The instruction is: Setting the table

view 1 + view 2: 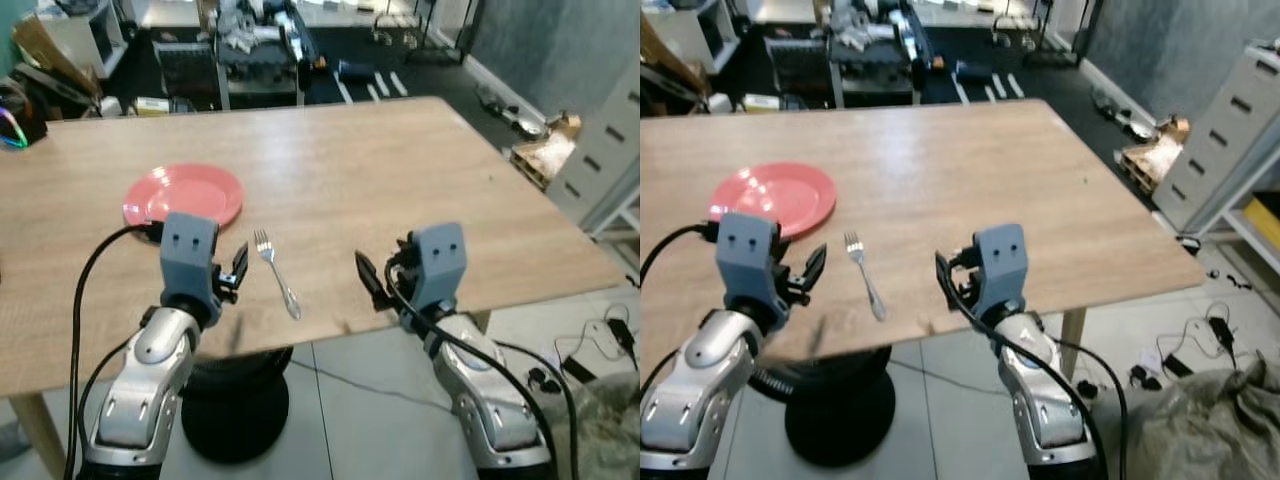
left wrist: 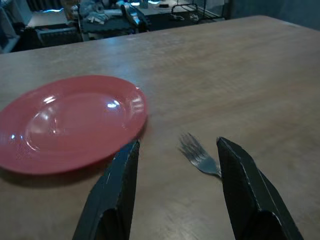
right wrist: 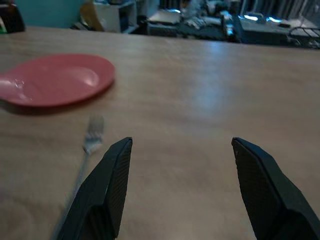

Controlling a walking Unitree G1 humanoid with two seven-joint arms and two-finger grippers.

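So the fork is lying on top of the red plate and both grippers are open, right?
Not quite. The fork lies on the bare table, beside the red plate and not touching it, as the left eye view shows. The left gripper and right gripper are indeed open.

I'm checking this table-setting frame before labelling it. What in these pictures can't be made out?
- Silver metal fork: handle hidden behind the right pincer finger in the left wrist view; blurred in the right wrist view.
- Round red plate: near rim hidden by the left wrist housing in the eye views.
- Floor clutter beyond the wooden table: too small.
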